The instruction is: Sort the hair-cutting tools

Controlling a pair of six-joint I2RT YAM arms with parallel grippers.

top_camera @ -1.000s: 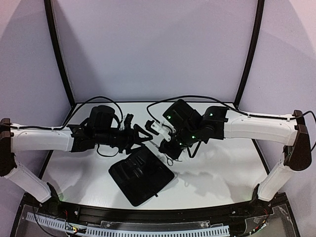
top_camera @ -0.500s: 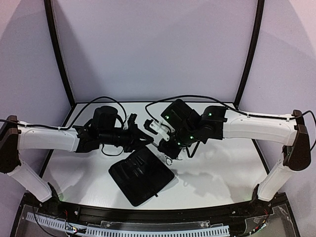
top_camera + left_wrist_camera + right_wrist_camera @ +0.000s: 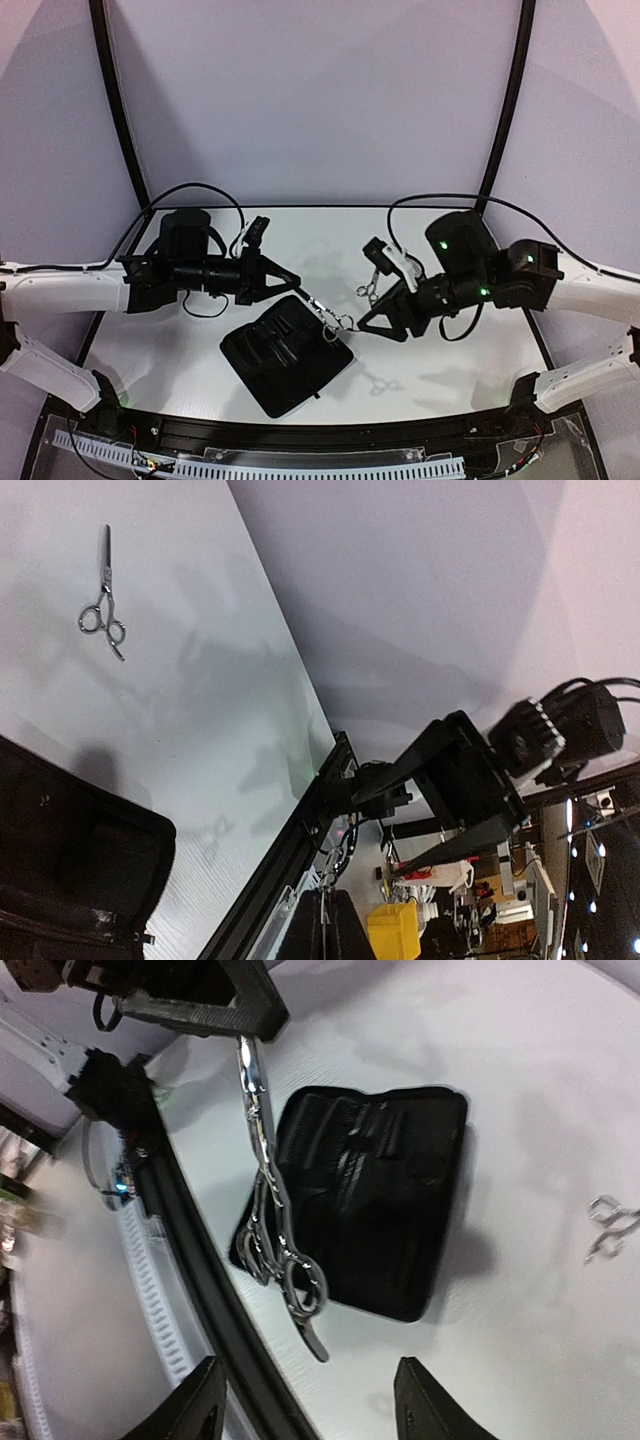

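Observation:
My left gripper [image 3: 293, 281] is shut on the blade end of a pair of silver scissors [image 3: 328, 311], which hangs in the air over the far corner of the open black zip case [image 3: 285, 355]. In the right wrist view these scissors [image 3: 272, 1222] run from the left gripper [image 3: 215, 1005] down to ring handles over the case [image 3: 385, 1200]. My right gripper [image 3: 315, 1405] stands open just past the rings, holding nothing. A second pair of scissors [image 3: 103, 620] lies flat on the white table [image 3: 612, 1228]. I cannot make out any combs.
The case [image 3: 70, 860] lies open near the table's front middle, with dark slots inside. The black front rail [image 3: 200, 1290] of the table runs along its near edge, beyond the case from the held scissors. White curtain walls stand behind the table [image 3: 450, 370].
My right gripper has opened, let go of the scissors and drawn back to the right. My left gripper has shut on the scissors and now holds them alone.

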